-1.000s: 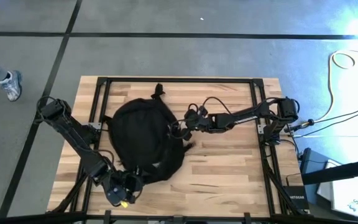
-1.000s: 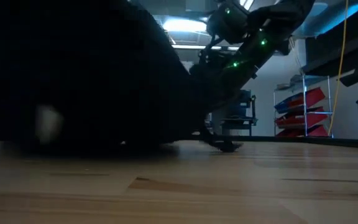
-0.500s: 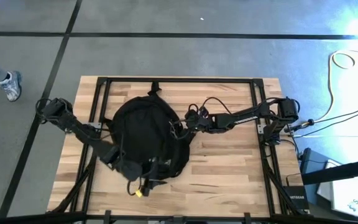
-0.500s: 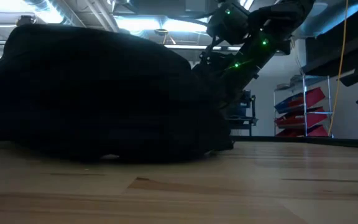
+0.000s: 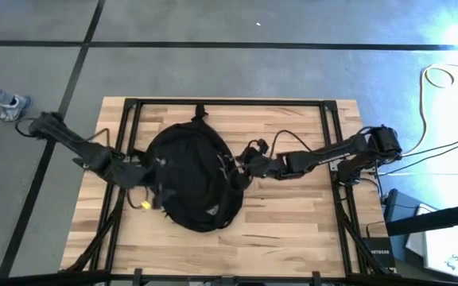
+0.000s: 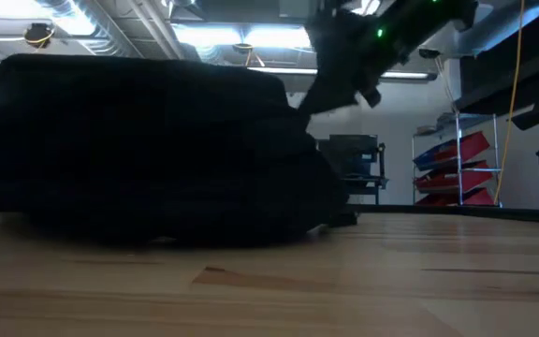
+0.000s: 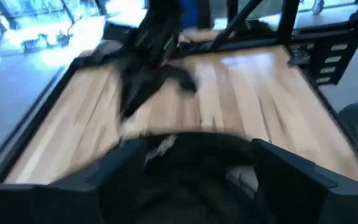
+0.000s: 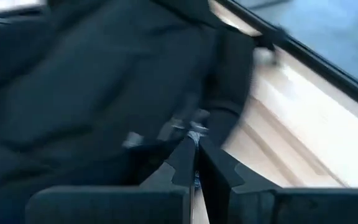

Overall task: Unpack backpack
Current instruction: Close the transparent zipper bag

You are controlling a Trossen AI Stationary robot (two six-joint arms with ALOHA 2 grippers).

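Observation:
The black backpack [image 5: 191, 176] lies as a rounded oval on the wooden table, left of its middle, and fills the left of the low view [image 6: 157, 150]. My right gripper [image 5: 233, 168] is at the backpack's right edge, shut [image 8: 194, 142] on a small silvery piece there. My left gripper [image 5: 148, 184] is at the backpack's left side. Its two fingers stand part open [image 7: 196, 149], with black fabric [image 7: 197, 180] showing between and below them. My right gripper pinches a small silvery piece [image 8: 190, 129], seemingly a zipper pull, at the backpack's right side, between its two fingertips. The fingers slant down from the table's right. The backpack's bulk rests on the table. Whether my left gripper touches the backpack, I cannot tell.
A black metal frame [image 5: 126, 127] runs around the tabletop. Bare wood [image 5: 293, 222] lies right of and nearer than the backpack. A small yellow bit [image 5: 144, 205] shows beside my left gripper. A person's shoe [image 5: 14, 105] is on the floor beyond the table's left.
My left gripper has swung from the table's near edge toward the far left, up along the backpack's left side. My right gripper has risen at the backpack's right edge. The backpack still lies as much the same oval.

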